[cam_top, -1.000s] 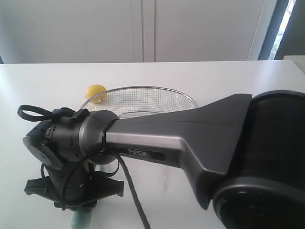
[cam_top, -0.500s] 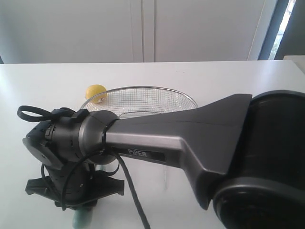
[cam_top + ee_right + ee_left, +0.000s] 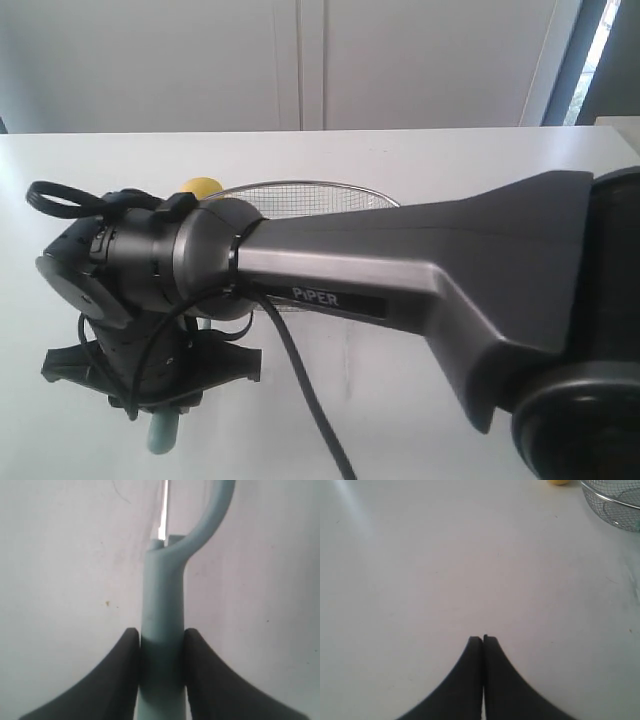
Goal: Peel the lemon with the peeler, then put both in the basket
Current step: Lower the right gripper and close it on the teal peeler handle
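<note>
- Right gripper (image 3: 161, 636): jaws clamped on the peeler (image 3: 161, 605), pinching its teal handle mid-length, with the blade loop pointing away from the wrist. In the exterior view the handle's butt end pokes out below the gripper, near the table's (image 3: 450, 160) near edge on the left side. You cannot tell whether it rests on the table or hangs above it.
- Left gripper (image 3: 483, 639): pressed fully together, nothing in it, over bare table.
- Lemon (image 3: 203, 185): loose on the table toward the far edge, just beside the basket (image 3: 320, 190) rim, half hidden by the right arm (image 3: 400, 270).
- Risks for you:
  - The handle is slim and rounded, so it may twist in the pads once the blade bites.
  - Nothing steadies the lemon, so a push would likely roll it along the rim.
  - The arm blocks your outside view of the lemon.
</note>
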